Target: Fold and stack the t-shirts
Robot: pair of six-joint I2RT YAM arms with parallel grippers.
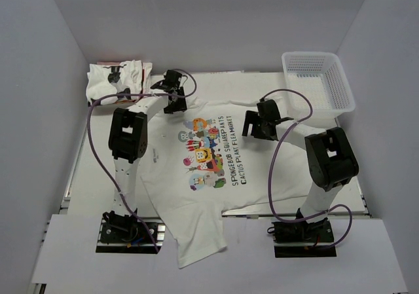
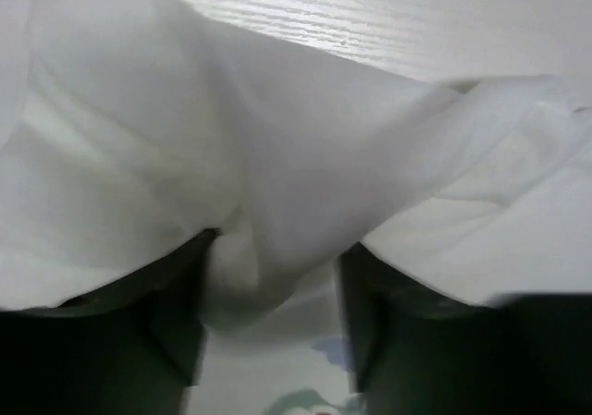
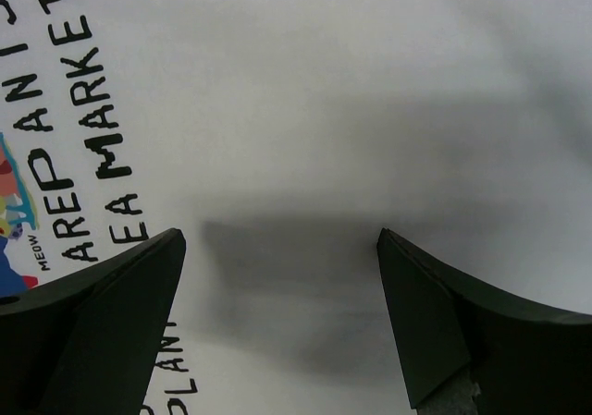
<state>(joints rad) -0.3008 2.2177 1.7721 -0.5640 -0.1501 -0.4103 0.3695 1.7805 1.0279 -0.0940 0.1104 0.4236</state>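
I saw folded white printed t-shirts (image 1: 118, 78) at the far left corner of the bench (image 1: 321, 156). My left end effector (image 2: 273, 332) straddled a raised fold of the flat white cartoon-print t-shirt (image 1: 173, 192) mid-bench, and it was not yet clamped. My right end effector (image 3: 282, 286) hung spread beside the lettering.

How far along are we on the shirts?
Done: a folded pile sits at the far left corner. In hand: the printed shirt lies flat, unfolded; left gripper has its cloth between the jaws, right gripper hovers open over it. Left: fold it, stack it on the pile.
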